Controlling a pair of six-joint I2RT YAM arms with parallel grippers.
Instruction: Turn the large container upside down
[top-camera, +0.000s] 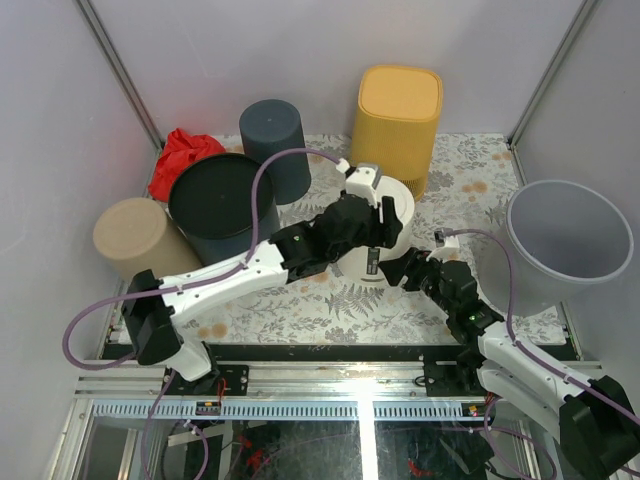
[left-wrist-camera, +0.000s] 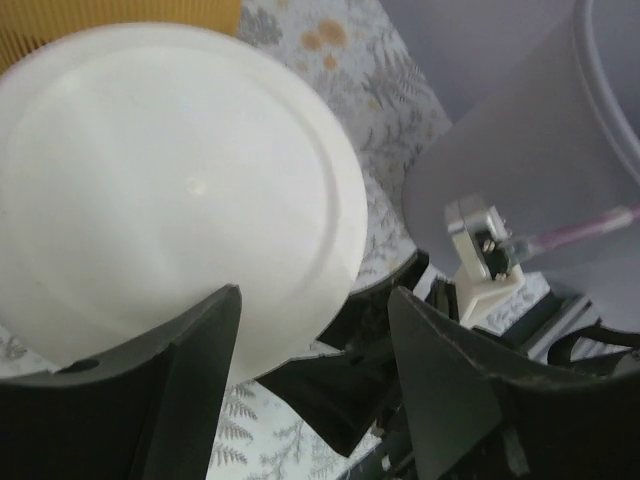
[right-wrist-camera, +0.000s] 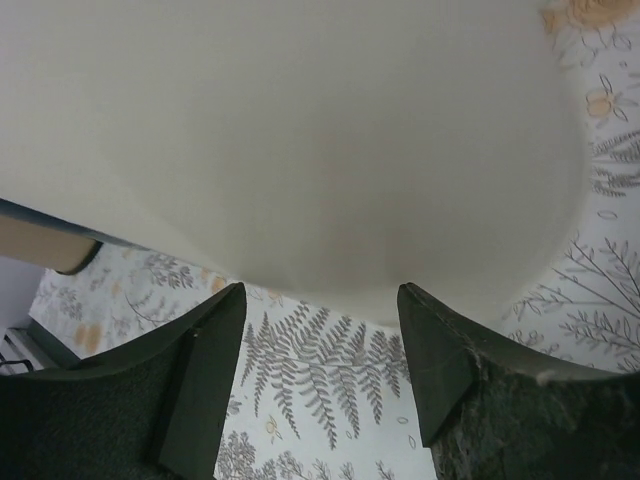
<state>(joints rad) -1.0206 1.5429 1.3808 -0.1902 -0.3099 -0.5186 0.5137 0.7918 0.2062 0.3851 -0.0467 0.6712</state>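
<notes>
The large white container (top-camera: 402, 203) stands mid-table on the fern-print cloth. In the left wrist view its flat round face (left-wrist-camera: 170, 180) points up with a raised rim. My left gripper (top-camera: 384, 220) (left-wrist-camera: 315, 292) hovers open over the container's near edge, holding nothing. My right gripper (top-camera: 402, 272) (right-wrist-camera: 321, 288) is low over the table on the container's near right side, also open. The container's curved wall (right-wrist-camera: 300, 150) fills the view just beyond its fingertips, and only cloth lies between them. The right gripper's dark fingers (left-wrist-camera: 340, 375) show below the container.
A big grey bucket (top-camera: 570, 240) (left-wrist-camera: 520, 150) stands open at the right. A yellow ribbed container (top-camera: 398, 115) and a dark blue cylinder (top-camera: 275, 145) are behind. At the left are a dark bucket (top-camera: 222, 205), a tan cylinder (top-camera: 140, 240) and red cloth (top-camera: 180, 155).
</notes>
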